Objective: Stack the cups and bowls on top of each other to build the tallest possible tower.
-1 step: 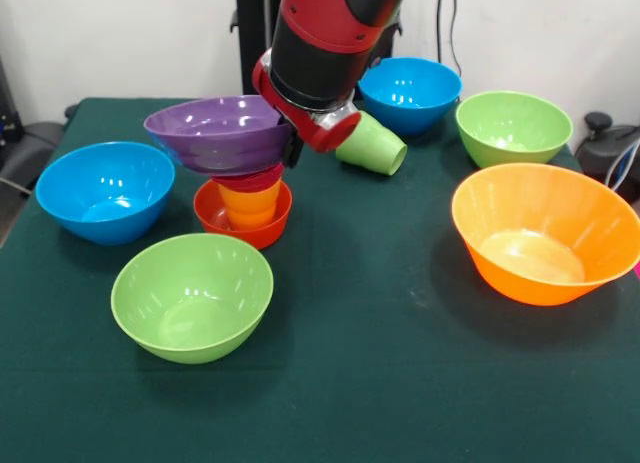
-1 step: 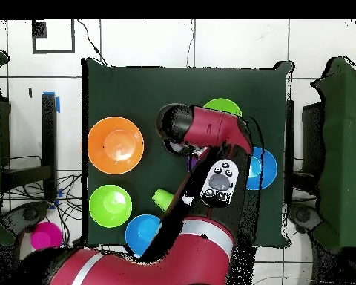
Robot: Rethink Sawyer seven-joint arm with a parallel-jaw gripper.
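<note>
Purple bowl (image 1: pixel 218 133) over tower (image 1: pixel 245 203), at arm's end; fingers closed, holding it.

Dark green cloth-covered table (image 1: pixel 400 383), matte and faintly creased. Behind it, plain white wall (image 1: pixel 120 43) with thin black cables (image 1: pixel 452 28) hanging down. From overhead: white tiled floor (image 2: pixel 136 44) with dark grout lines, a magenta round object (image 2: pixel 44 235) (kind unclear) lying off the table.
</note>
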